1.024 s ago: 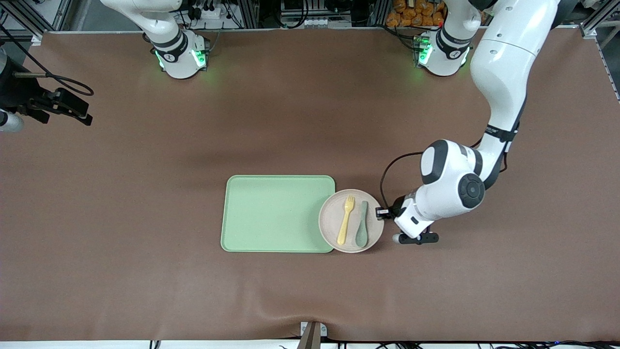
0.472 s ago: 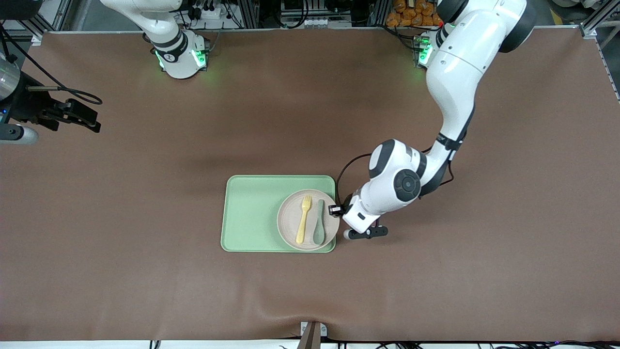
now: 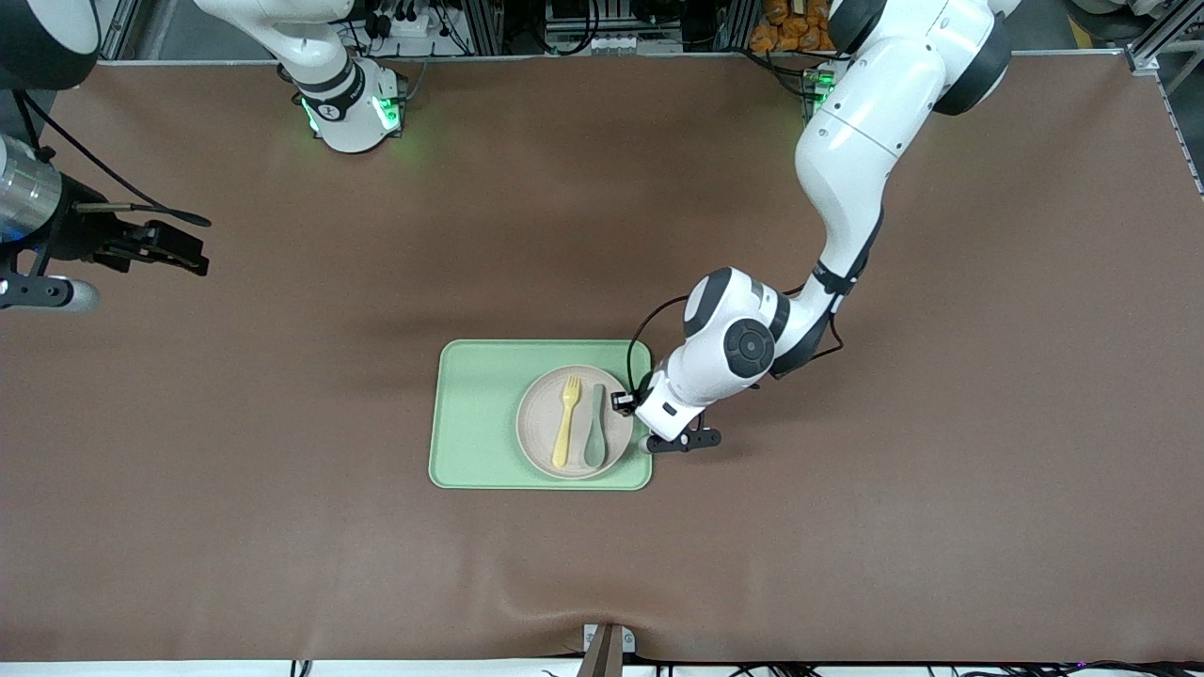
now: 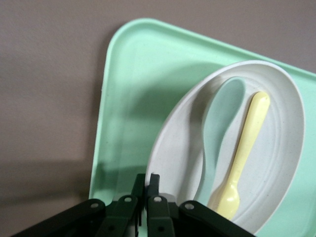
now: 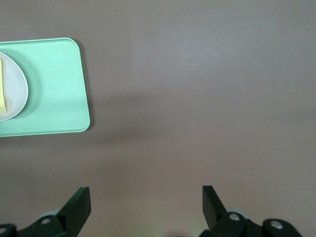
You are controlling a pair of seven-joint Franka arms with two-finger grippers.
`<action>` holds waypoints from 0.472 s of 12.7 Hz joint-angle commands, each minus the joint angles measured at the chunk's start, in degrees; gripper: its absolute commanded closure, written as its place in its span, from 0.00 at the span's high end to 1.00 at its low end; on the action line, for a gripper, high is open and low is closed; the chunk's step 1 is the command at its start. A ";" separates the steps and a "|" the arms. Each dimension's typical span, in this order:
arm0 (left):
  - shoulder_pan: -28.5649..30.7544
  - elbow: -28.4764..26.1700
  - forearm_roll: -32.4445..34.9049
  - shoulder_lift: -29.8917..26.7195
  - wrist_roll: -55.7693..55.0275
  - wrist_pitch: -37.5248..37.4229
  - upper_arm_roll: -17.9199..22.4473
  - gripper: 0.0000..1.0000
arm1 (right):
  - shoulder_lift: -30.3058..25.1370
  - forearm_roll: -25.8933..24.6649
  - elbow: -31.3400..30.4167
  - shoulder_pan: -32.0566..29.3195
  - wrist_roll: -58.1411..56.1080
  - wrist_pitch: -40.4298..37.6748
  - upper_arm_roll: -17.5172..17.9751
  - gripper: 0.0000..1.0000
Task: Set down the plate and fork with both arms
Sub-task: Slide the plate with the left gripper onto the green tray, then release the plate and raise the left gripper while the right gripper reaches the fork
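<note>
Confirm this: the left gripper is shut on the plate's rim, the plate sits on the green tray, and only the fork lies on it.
Not quite. Beside the fork on the plate lies a grey-green knife, as the front view shows. The rest holds: the left gripper is shut on the rim, and the plate sits on the green tray.

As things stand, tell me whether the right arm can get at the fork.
Probably yes. The fork lies uncovered on the plate beside the knife. The right gripper hangs open over bare table at its own end; the left gripper, shut on the plate's rim, stays clear of the fork.
</note>
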 commanded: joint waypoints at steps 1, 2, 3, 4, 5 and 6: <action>-1.07 1.46 -0.68 1.61 -0.81 1.75 0.53 0.03 | 2.97 -0.18 0.80 -0.54 -0.56 0.10 0.28 1.00; -0.81 1.46 -0.68 1.52 -0.73 1.75 0.53 0.45 | 3.77 -0.27 1.41 -0.54 -0.56 0.10 0.28 1.00; -0.90 1.46 -0.59 1.26 -0.73 1.75 0.53 0.99 | 4.82 -0.01 1.77 -0.02 0.13 0.19 0.37 1.00; -0.99 1.46 -0.51 0.82 -1.25 1.66 0.53 1.00 | 5.44 -0.35 1.86 0.68 0.05 0.62 0.37 1.00; -0.81 1.46 -0.24 -0.23 -1.77 1.58 0.53 1.00 | 5.80 0.51 1.86 0.77 0.49 2.02 0.54 1.00; -0.38 1.46 -0.07 -1.80 -1.87 1.14 0.53 1.00 | 6.41 0.43 1.86 1.73 1.53 4.21 0.63 1.00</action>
